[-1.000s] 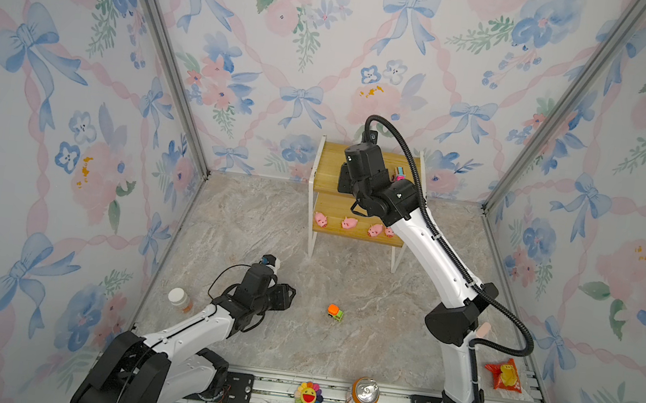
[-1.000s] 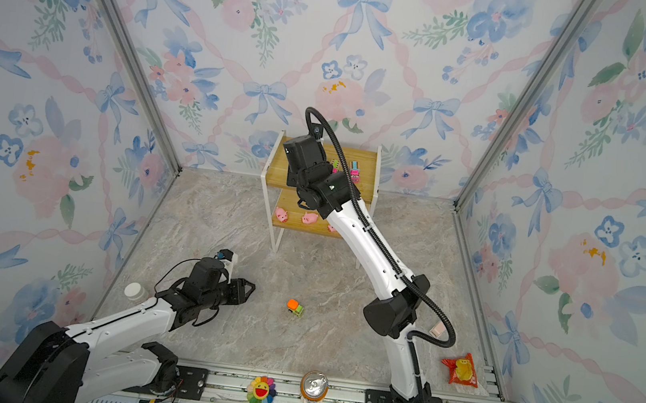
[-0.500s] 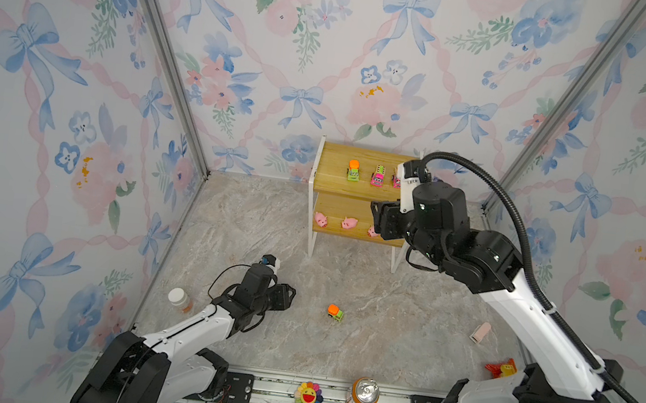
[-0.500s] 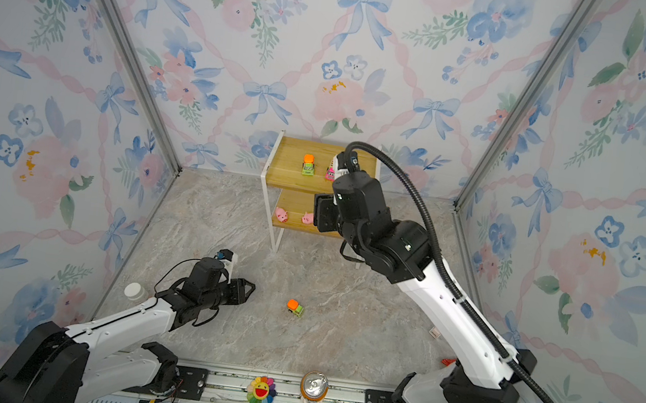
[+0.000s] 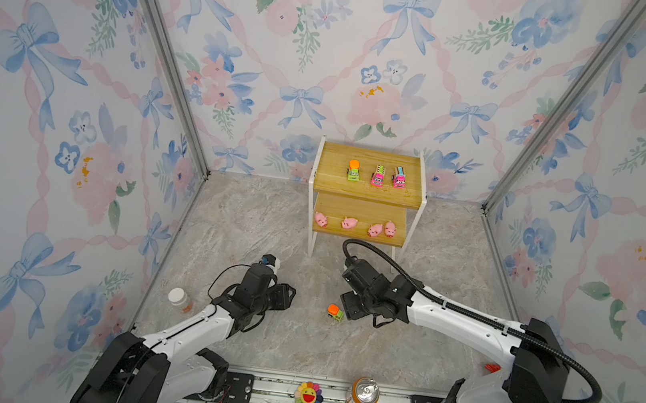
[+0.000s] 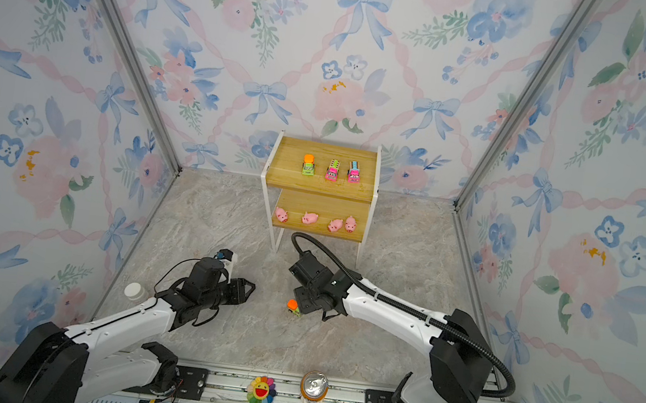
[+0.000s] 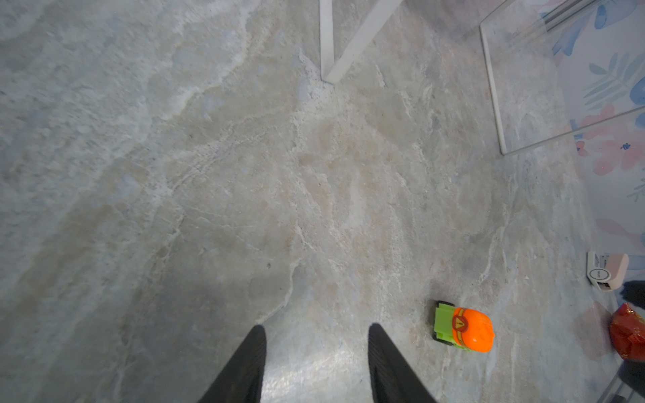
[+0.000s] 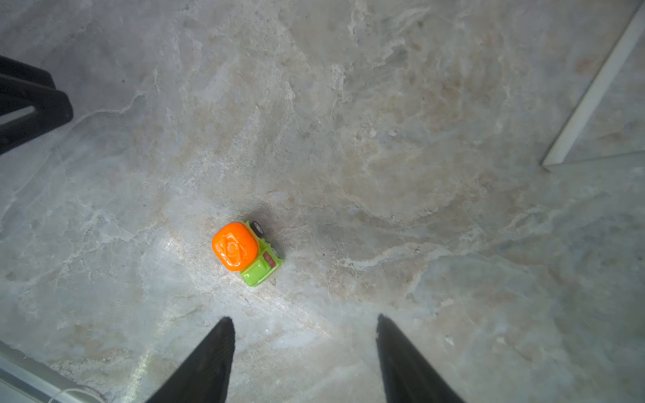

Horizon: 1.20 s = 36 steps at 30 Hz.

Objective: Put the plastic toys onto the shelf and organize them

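- Our right fingers (image 8: 206,363) gape, empty, near the green truck (image 8: 246,253); our left fingers (image 7: 244,366) gape empty too.
- Light, stiff, rolls easily, we judge: pinch its green flanks.

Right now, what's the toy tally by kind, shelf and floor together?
Pink pigs: 4, all on the lower board of the shelf.
Green trucks: 2, one on the top board, one on the floor.
Pink trucks: 2, on the top board.
Total: 8.
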Available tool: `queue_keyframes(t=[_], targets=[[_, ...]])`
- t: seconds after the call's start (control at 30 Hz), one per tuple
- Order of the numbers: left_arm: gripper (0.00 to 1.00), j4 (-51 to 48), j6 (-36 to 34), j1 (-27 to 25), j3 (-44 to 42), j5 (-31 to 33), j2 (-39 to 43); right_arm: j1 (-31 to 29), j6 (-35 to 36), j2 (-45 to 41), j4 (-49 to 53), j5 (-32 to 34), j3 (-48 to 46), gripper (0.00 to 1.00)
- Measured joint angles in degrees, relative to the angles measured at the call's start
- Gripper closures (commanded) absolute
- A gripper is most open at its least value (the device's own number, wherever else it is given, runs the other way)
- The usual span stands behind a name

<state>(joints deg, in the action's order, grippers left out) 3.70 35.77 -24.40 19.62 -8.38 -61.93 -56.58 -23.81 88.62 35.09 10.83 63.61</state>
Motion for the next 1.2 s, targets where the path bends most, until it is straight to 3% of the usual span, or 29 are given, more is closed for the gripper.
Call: queue_keyframes(t=[0.43, 0.83, 0.9, 1.07, 1.2], targets=[[0.51, -0.76, 0.46, -0.33, 0.11, 0.26, 1.14, -2.45, 12.0, 12.94, -2.25, -6.34, 5.95, 0.35], [0.52, -0.81, 0.7, -0.39, 0.11, 0.52, 1.14, -1.97, 13.86, 16.09, -0.11, -6.38, 7.39, 0.42], [0.52, -0.81, 0.72, -0.39, 0.11, 0.52, 1.11, -1.97, 13.97, 16.85, 0.22, -6.56, 7.65, 0.45], [0.52, -0.81, 0.85, -0.74, 0.13, 0.68, 1.11, -1.51, 13.22, 18.67, 1.09, -7.78, 8.68, 0.64], [0.52, -0.81, 0.85, -0.76, 0.13, 0.85, 1.11, -0.42, 10.73, 20.02, 1.42, -9.66, 10.36, 0.68]])
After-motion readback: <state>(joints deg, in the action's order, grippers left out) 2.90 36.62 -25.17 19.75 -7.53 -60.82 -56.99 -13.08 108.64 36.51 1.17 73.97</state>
